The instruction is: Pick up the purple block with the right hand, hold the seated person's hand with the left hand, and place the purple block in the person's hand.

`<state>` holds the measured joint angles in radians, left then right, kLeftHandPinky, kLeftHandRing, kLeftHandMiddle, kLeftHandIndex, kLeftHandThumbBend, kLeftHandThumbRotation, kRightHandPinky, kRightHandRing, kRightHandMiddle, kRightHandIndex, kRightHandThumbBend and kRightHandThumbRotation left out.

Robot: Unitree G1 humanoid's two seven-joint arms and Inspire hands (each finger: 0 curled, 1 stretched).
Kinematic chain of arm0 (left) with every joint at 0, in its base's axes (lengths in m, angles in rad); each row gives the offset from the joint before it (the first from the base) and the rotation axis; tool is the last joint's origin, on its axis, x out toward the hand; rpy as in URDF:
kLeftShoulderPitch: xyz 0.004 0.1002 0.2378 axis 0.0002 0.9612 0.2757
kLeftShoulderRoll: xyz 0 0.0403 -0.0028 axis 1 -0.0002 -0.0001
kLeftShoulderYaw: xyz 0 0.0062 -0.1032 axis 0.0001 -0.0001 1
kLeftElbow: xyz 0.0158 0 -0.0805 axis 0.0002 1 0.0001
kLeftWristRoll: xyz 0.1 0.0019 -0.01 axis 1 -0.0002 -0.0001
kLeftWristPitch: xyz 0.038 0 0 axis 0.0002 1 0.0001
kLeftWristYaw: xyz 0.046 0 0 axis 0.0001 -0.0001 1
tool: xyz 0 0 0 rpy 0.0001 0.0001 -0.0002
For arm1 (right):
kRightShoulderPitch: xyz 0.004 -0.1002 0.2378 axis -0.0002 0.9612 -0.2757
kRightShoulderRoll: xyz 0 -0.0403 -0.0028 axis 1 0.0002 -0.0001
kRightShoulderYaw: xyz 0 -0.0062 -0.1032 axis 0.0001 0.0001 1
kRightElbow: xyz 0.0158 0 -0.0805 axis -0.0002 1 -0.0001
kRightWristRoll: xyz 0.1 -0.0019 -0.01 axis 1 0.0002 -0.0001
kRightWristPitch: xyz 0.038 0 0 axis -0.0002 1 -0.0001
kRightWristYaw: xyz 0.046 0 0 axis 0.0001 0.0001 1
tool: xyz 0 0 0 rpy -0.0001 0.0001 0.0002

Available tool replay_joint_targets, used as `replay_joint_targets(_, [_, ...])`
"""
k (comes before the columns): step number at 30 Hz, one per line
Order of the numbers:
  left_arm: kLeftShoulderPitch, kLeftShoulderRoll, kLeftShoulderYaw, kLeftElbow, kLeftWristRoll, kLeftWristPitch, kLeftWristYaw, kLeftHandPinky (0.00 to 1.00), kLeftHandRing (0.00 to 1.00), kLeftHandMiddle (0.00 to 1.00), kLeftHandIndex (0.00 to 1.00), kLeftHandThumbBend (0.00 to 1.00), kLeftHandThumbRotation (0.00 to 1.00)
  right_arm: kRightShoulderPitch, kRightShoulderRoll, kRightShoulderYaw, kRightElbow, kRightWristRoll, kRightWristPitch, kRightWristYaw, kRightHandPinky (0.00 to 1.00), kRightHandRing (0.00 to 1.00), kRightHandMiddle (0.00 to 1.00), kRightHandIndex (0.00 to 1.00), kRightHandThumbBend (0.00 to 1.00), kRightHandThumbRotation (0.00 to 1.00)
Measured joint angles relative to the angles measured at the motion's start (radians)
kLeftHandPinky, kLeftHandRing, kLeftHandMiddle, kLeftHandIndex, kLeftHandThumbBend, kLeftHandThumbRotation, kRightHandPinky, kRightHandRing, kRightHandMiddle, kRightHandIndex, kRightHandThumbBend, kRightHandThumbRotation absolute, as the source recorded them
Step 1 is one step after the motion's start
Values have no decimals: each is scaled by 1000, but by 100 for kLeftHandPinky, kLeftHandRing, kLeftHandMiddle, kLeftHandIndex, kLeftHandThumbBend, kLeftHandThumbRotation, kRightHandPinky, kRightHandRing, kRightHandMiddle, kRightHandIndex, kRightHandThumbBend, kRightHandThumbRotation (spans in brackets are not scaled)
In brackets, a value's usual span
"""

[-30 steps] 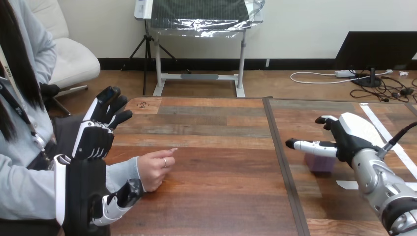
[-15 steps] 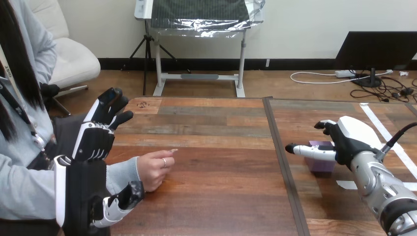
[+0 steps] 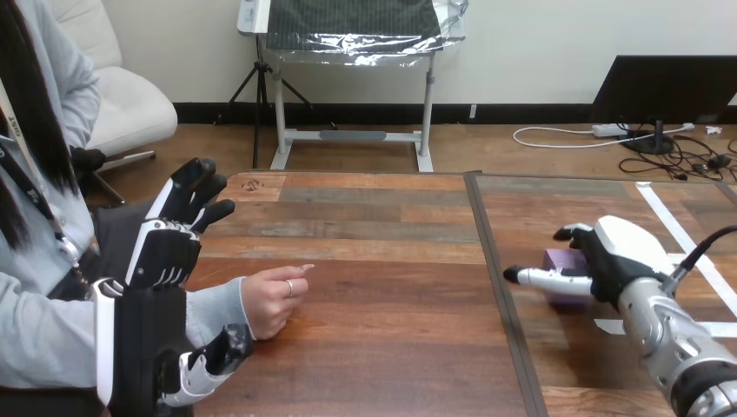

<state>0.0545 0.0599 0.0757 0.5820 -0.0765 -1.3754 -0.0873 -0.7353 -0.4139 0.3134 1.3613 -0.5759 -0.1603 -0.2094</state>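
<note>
The small purple block (image 3: 557,260) sits on the right-hand part of the wooden desk (image 3: 374,252), well apart from the seated person. The robot's right hand (image 3: 613,252) is tucked right up against it and partly covers it. Honestly, I can't tell if it's got a real grip or is just resting there.

Over on the other side, the left hand (image 3: 161,252) is spread open and upright, just beside the person's hand (image 3: 269,300), which lies loosely curled on the desk. As far as I can see it isn't wrapped round that hand yet.

What worries me: if the right hand lifts with a weak hold, that block could squirt out and tumble. And the person's hand isn't turned palm-up, so a block let go there would probably just roll off onto the desk.
</note>
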Motion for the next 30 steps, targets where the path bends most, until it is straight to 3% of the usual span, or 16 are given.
replay_joint_targets(10, [15,-1,1,-10,0,0,2,78,85,88,86,100,74,18,13,3,1,-3,1,-16,67,76,83,85,96,74])
replay_joint_targets(19, [23,-2,0,-31,0,0,4,77,85,88,86,99,74,25,20,15,1,-21,-1,-57,60,66,72,80,97,71])
replay_joint_targets(30, [23,-2,-9,-37,-20,-7,5,77,85,87,86,99,74,41,24,34,1,-34,-9,-137,46,54,58,64,88,58])
